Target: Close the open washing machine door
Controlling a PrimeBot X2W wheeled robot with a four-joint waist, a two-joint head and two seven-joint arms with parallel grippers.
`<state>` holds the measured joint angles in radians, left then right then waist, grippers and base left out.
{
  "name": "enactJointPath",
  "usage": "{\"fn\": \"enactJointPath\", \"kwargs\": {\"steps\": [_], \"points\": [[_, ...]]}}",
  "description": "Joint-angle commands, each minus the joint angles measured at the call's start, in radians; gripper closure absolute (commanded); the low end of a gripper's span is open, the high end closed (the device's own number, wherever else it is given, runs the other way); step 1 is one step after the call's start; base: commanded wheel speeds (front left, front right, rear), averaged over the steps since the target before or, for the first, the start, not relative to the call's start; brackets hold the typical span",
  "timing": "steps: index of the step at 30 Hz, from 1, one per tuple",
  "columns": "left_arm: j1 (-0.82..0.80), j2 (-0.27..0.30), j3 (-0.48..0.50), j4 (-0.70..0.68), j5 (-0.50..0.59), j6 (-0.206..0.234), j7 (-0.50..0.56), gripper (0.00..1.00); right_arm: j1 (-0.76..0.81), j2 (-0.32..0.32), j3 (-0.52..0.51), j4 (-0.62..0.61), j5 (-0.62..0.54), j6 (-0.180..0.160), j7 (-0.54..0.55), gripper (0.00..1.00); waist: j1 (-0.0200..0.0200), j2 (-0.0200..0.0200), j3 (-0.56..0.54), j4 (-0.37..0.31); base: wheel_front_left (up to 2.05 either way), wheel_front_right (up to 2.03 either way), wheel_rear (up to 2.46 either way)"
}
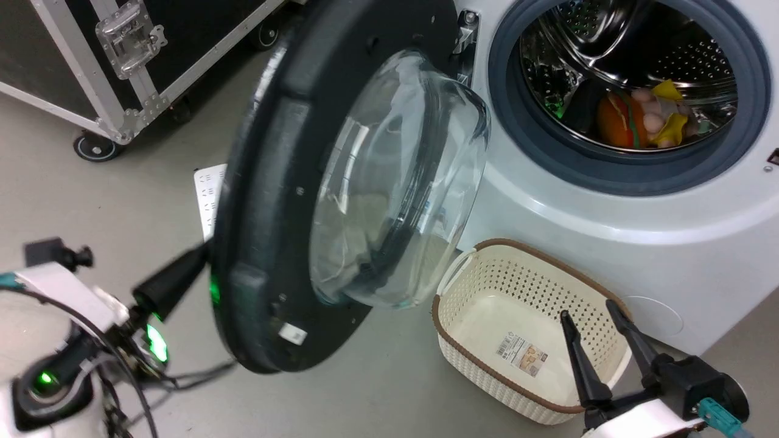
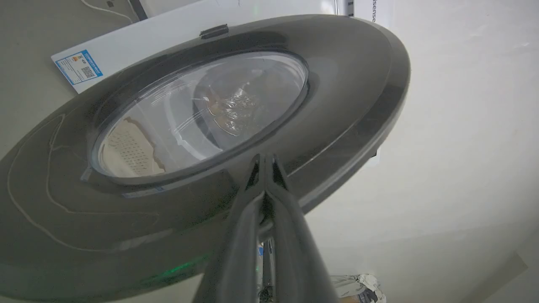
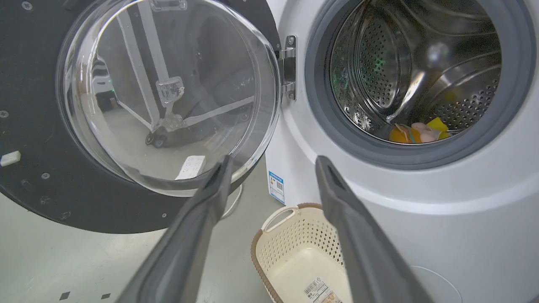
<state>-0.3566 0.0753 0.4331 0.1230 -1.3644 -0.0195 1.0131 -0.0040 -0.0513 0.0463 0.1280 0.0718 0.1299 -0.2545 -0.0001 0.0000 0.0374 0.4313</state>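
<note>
The washing machine door [image 1: 268,201], with its black rim and bulging glass bowl, stands swung open to the left of the white washing machine [image 1: 608,243]. My left gripper [image 1: 204,252] is at the lower left, shut and empty. Its tips rest against the outer face of the door's rim. In the left wrist view the closed left gripper [image 2: 264,159] touches the door's dark outer face [image 2: 337,84] just below the window. My right gripper [image 1: 588,310] is open and empty above the basket. In the right wrist view the right gripper [image 3: 273,162] points between the door [image 3: 33,126] and the washing machine [image 3: 421,202].
A cream perforated basket [image 1: 487,267] sits on the floor against the washer's front, under the door's swing. Orange and yellow items [image 1: 639,115] lie in the steel drum. A black flight case on castors [image 1: 122,61] stands behind the door, and a white power strip [image 1: 207,194] lies on the floor.
</note>
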Motion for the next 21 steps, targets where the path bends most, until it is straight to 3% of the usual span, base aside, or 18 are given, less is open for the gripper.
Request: {"fn": "enactJointPath", "kwargs": {"steps": [1, 8, 9, 12, 13, 14, 21], "points": [[0.039, -0.012, -0.02, -0.025, -0.021, 0.008, 0.005, 1.0, 0.013, 0.001, -0.011, 0.002, 0.004, 0.001, -0.007, 0.0, 0.0001, 0.0, -0.007, -0.008, 0.0, 0.0, 0.0], [0.187, -0.024, -0.202, -0.134, -0.138, 0.031, -0.073, 1.0, 0.019, 0.001, -0.068, -0.001, -0.002, 0.001, -0.006, 0.0, 0.0001, 0.0, -0.016, -0.047, 0.0, 0.0, 0.0], [0.236, -0.025, -0.297, -0.165, -0.176, 0.018, -0.134, 1.0, 0.018, 0.001, -0.093, -0.004, -0.007, 0.001, -0.003, 0.0, 0.0001, 0.0, -0.012, -0.068, 0.0, 0.0, 0.0], [0.283, -0.025, -0.418, -0.189, -0.228, 0.001, -0.243, 1.0, 0.013, 0.001, -0.126, -0.015, -0.011, 0.001, 0.009, 0.0, 0.0001, 0.0, -0.002, -0.112, 0.0, 0.0, 0.0], [0.283, -0.025, -0.418, -0.189, -0.228, 0.001, -0.243, 1.0, 0.013, 0.001, -0.126, -0.015, -0.011, 0.001, 0.009, 0.0, 0.0001, 0.0, -0.002, -0.112, 0.0, 0.0, 0.0], [0.293, -0.025, -0.486, -0.19, -0.255, -0.013, -0.31, 1.0, 0.007, 0.001, -0.144, -0.024, -0.023, 0.001, 0.019, 0.0, 0.0001, 0.0, 0.009, -0.148, 0.0, 0.0, 0.0], [0.263, -0.025, -0.639, -0.141, -0.309, -0.052, -0.486, 1.0, -0.016, 0.001, -0.176, -0.057, -0.037, 0.001, 0.043, 0.0, 0.0001, 0.0, 0.063, -0.28, 0.0, 0.0, 0.0]]}}
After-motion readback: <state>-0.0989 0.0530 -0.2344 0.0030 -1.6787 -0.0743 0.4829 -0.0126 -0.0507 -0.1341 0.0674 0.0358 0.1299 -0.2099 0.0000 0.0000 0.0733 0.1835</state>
